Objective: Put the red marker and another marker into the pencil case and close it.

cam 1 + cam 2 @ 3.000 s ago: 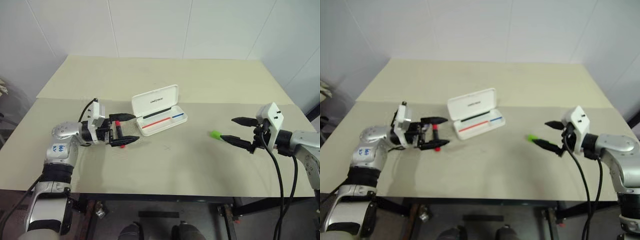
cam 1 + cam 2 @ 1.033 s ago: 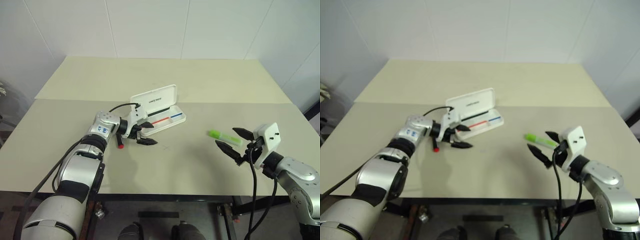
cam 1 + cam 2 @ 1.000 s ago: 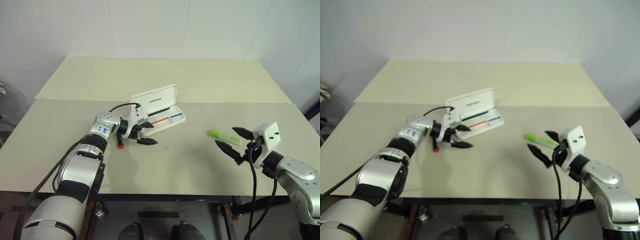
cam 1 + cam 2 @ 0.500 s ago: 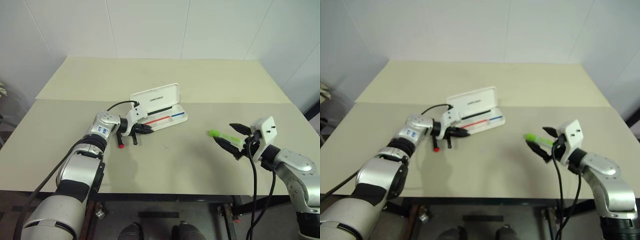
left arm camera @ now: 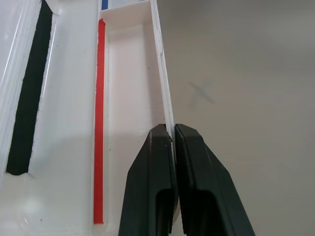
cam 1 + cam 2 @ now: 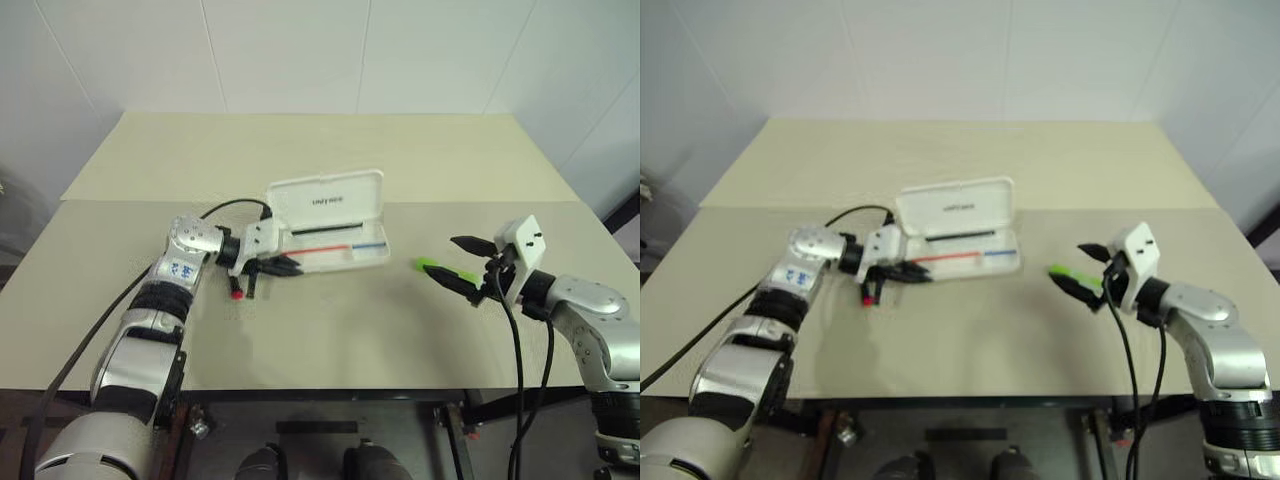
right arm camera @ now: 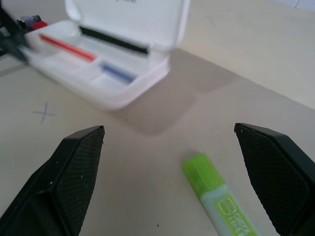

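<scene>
Two markers lie outside the flat white hard-plastic pencil case (image 6: 335,225), which sits open with its lid raised. The short black-barrelled marker with a red end (image 6: 236,292) rests on the beige surface (image 6: 330,330) just behind and below the left gripper (image 6: 283,266), near the case's end. The chunky lime-green marker (image 7: 221,204) lies between the spread black jaws of the right gripper (image 6: 462,262), untouched as far as can be seen. Flat red, blue and black strips line the inside of the tray.

One likely trouble: the left jaws are pinched tight on the case's thin front wall, seen clearly from the left wrist, so any pull or twist could drag or tip the light case, sliding the case onto the red marker. Another risk lies with the right side: its jaws stand fully wide around the green marker, and closing off-centre on the rounded barrel could squirt it away across the surface. Holding nothing yet, the right gripper probably needs to settle lower first.
</scene>
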